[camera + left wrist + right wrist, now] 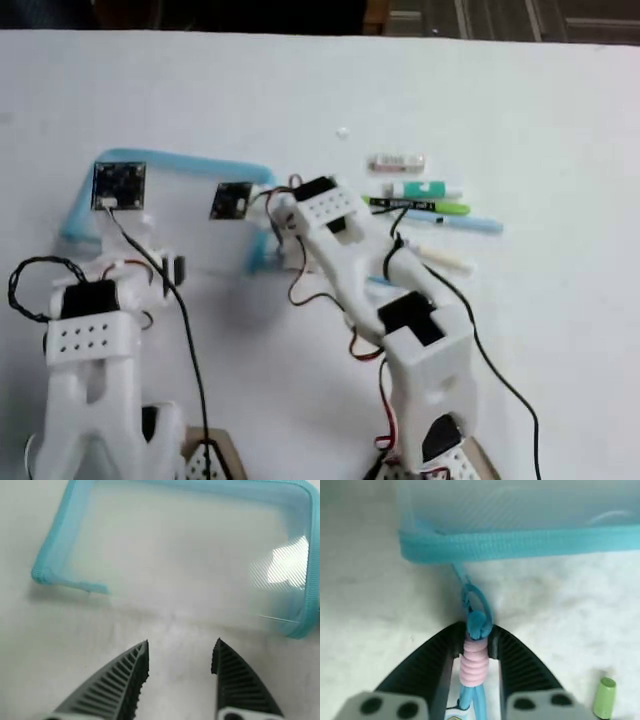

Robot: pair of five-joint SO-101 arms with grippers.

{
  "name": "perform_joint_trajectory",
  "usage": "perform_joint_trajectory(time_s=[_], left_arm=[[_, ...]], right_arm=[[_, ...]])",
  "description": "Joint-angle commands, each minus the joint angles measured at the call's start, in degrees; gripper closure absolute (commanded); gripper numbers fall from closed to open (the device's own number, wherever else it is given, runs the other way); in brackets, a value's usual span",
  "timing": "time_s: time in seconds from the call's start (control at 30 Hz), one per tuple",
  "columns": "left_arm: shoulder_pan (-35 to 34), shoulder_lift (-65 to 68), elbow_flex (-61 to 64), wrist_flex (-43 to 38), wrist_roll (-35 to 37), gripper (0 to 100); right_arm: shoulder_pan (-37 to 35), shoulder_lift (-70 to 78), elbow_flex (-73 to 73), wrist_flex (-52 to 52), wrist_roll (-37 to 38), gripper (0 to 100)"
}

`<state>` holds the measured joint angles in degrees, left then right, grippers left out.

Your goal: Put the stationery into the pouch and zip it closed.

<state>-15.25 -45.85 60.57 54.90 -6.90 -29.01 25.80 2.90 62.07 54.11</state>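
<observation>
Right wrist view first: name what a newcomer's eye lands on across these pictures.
The right gripper is clamped on the pink-beaded zip pull by a corner of the clear, blue-edged pouch. The left gripper sits open just short of the pouch, and the pens lie loose on the table beside the right arm.

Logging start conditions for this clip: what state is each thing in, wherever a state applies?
left gripper: open, holding nothing.
right gripper: shut on the zipper pull.
pouch: lying flat, empty; whether the zip is open or shut is unclear.
stationery: loose on the table, outside the pouch.
</observation>
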Motion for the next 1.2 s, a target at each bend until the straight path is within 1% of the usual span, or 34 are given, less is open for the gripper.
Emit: perform_joint_trajectory(time_s=[0.0, 0.03, 0.17, 0.23, 0.3, 0.43, 0.53, 0.6, 0.73, 0.83, 0.97, 1.03, 1.17], left_arm=[[4.62, -1.45, -0.44, 1.67, 0.44, 78], [6.46, -1.45, -0.44, 1.76, 0.44, 77], [13.49, -1.45, -0.53, 1.93, 0.97, 69], [13.67, -1.45, -0.97, 1.85, 4.48, 69], [11.03, -1.71, -1.67, 1.93, 6.86, 69], [2.15, -1.54, -4.75, 3.69, 7.03, 69], [1.63, -1.63, -7.38, 6.42, 6.95, 69], [2.77, -1.63, -9.93, 8.26, 7.12, 69], [5.49, -1.8, -16.97, 14.68, 7.21, 69], [5.85, -2.33, -23.91, 20.31, 7.21, 69], [6.02, -5.58, -31.47, 26.73, 8.35, 63], [6.46, -6.46, -31.21, 27.6, 10.81, 62], [8.22, -6.64, -26.55, 25.41, 11.25, 62]], right_arm=[[0.4, -3.21, -0.62, 0.13, -2.11, 98.0], [0.66, -4.26, -0.62, 0.04, -3.6, 98.0], [1.36, -10.15, -0.53, -0.75, -9.85, 98.0], [0.75, -13.93, -0.53, -0.75, -12.92, 98.0], [-0.31, -17.71, -0.53, -0.75, -15.3, 98.0], [-1.98, -24.75, -0.44, -0.48, -18.99, 98.0], [-3.65, -28.7, -0.35, -0.4, -19.34, 98.0], [-4.88, -30.64, -0.35, -0.31, -19.34, 98.0], [-7.52, -33.27, -0.62, -0.31, -19.34, 98.1], [-9.27, -34.24, -0.62, -0.31, -19.34, 98.1], [-9.71, -34.33, -1.32, -0.48, -20.13, 98.1], [-9.54, -33.98, -2.99, -0.31, -21.63, 98.1], [-9.63, -33.89, -5.54, -0.31, -22.15, 98.1]])
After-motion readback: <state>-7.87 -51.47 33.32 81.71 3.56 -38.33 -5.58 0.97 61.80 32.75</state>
